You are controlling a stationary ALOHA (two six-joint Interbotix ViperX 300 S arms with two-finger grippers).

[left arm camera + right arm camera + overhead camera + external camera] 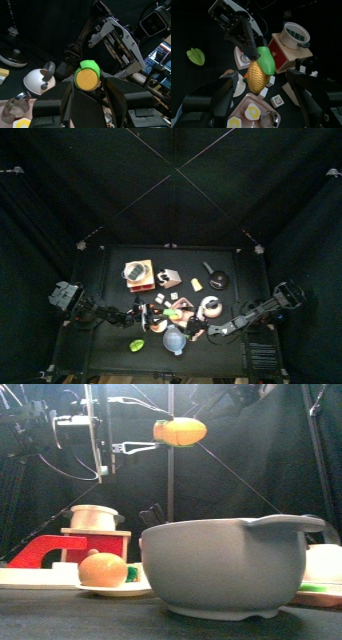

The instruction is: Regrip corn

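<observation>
Yellow kernels and a green husk end mark the corn [258,70], a toy cob held aloft well above the tabletop [235,263], over the clutter near the middle. The left gripper [87,95] has its jaws closed on it: the left wrist view looks straight down the cob's axis, showing the round orange-yellow end face ringed in green, pinched between the two jaws. In the front view the cob [179,430] hangs high, lying roughly level, with a thin metal part touching its side. The right gripper [256,95] sits just beside it with its jaws spread wide, one to each side of the kernel end, not yet touching so far as I can tell. The cob looks like light, rigid moulded plastic, so weight should be no trouble, but its glossy, rounded, tapering surface is likely to slip or swivel under a narrow pinch. The best hold is probably across the thick yellow middle, square to the long axis, away from the tapering green tip. Below it stand a grey bowl [225,569] and a kettle [41,79].
</observation>
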